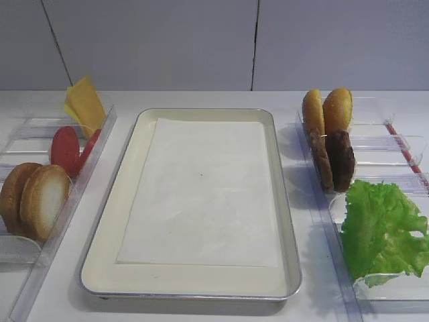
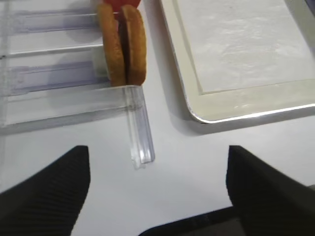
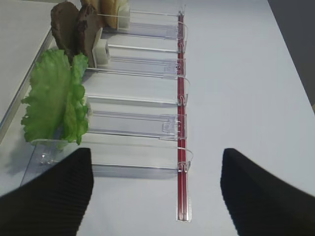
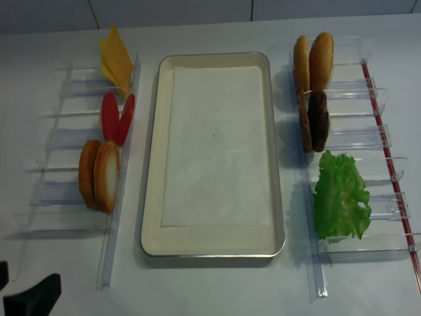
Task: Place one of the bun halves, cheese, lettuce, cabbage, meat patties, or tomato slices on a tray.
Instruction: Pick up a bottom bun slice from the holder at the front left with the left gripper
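Lying bare between the clear plastic holders: large cream rectangular tray with white paper liner. Standing upright in the left holder: whitish-faced round bun halves, red tomato slices, yellow cheese squares. Spread wide, gripping nothing: left gripper and right gripper.

Each claw has two black, finely ribbed fingers with broad, tapered tips.
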Tool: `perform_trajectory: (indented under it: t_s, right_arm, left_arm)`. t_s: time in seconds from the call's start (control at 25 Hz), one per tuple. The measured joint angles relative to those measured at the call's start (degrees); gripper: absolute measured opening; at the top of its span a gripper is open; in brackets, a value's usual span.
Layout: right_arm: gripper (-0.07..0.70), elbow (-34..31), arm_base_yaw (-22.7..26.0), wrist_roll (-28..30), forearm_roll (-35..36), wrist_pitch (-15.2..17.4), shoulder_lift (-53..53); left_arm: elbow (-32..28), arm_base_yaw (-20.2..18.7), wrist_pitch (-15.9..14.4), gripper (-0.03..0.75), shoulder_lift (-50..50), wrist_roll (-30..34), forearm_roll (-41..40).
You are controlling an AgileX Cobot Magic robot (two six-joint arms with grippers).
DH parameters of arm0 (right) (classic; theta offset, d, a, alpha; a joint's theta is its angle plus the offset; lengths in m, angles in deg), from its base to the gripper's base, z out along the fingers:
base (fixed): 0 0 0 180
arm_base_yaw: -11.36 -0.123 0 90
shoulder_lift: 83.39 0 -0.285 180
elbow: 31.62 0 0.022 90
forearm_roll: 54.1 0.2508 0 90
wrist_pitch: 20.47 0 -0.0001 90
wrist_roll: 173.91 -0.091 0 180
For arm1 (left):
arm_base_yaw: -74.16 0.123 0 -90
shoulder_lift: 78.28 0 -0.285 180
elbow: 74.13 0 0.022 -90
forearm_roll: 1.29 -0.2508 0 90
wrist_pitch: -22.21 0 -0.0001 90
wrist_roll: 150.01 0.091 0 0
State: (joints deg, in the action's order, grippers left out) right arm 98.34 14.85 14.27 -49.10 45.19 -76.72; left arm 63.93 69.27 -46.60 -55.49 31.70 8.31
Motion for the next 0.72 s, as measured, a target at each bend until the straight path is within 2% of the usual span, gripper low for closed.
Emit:
perform_trajectory:
  t_s: [0.16,0.44,0.64,0.72]
  right_arm:
    - [0.533,0.0,0.0,0.0,0.0,0.0,0.0]
    - [0.533,0.0,0.0,0.0,0.0,0.0,0.0]
    - [0.533,0.0,0.0,0.0,0.0,0.0,0.0]
    - [0.533,0.0,0.0,0.0,0.0,0.0,0.0]
  left_arm:
    - [4.4,-0.1,0.8,0.530,9.1,3.3,3.2]
    - [12.7,-0.1,1.2,0.530,27.2,3.4,4.6]
    - [19.7,-0.1,-1.7,0.529,39.8,2.5,5.8]
    - [22.3,-0.1,-2.0,0.529,43.9,2.3,6.0]
